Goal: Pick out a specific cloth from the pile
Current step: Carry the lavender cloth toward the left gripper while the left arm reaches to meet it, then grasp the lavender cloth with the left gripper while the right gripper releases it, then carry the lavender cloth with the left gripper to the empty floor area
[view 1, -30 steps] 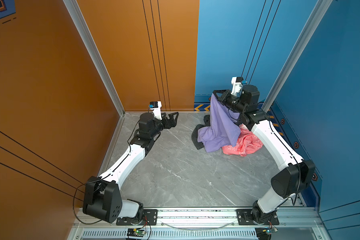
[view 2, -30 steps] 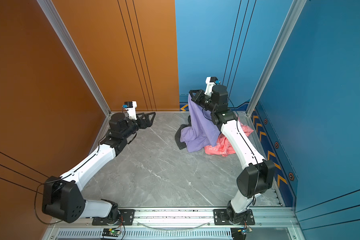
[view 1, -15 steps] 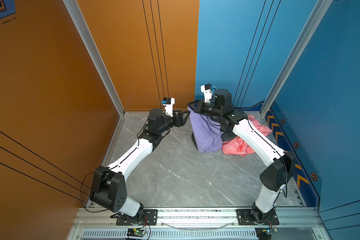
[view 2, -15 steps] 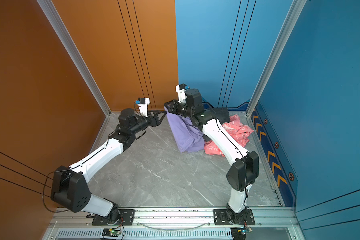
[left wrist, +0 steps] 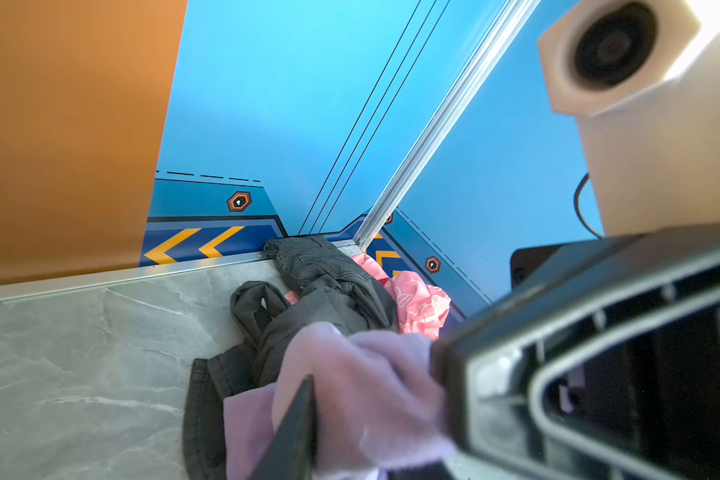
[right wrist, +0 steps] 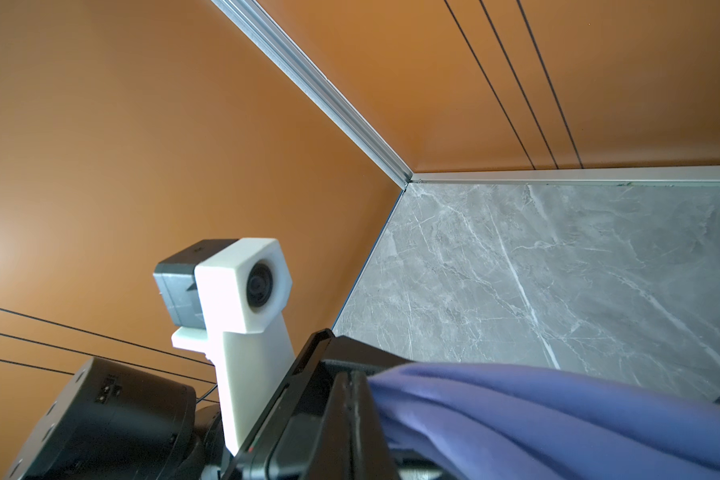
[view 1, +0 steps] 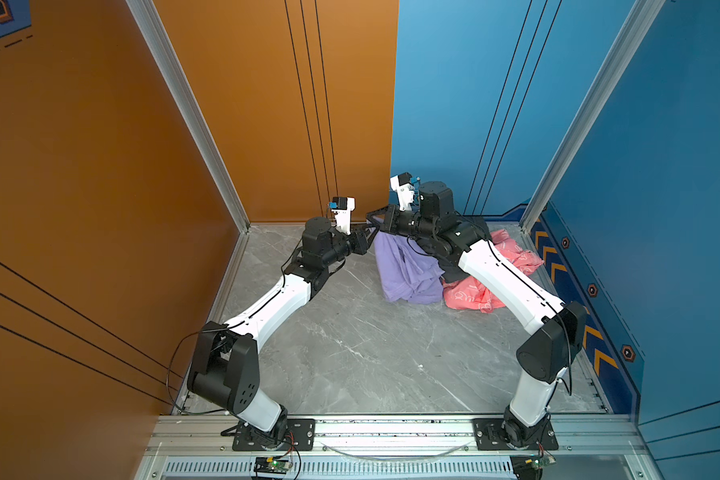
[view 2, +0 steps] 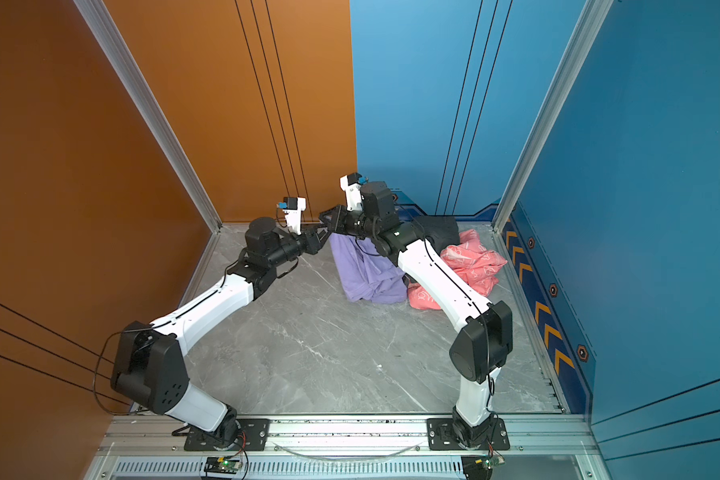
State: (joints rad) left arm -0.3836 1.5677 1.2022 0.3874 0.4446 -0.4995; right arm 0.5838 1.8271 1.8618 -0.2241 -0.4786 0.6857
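The cloth rests its lower folds on the table against the front of the pile. Raised beside the pile, the right tool is clamped on its top edge. The left tool looks narrowed there, and I cannot tell whether it grips. Dragging folds could snag the pile, or a thin pinch could slip.

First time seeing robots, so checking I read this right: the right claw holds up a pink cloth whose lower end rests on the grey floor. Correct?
Only the colour is wrong. The right claw holds up the lavender cloth, lower end on the grey floor; both top views show it. The pink garment lies beside it.
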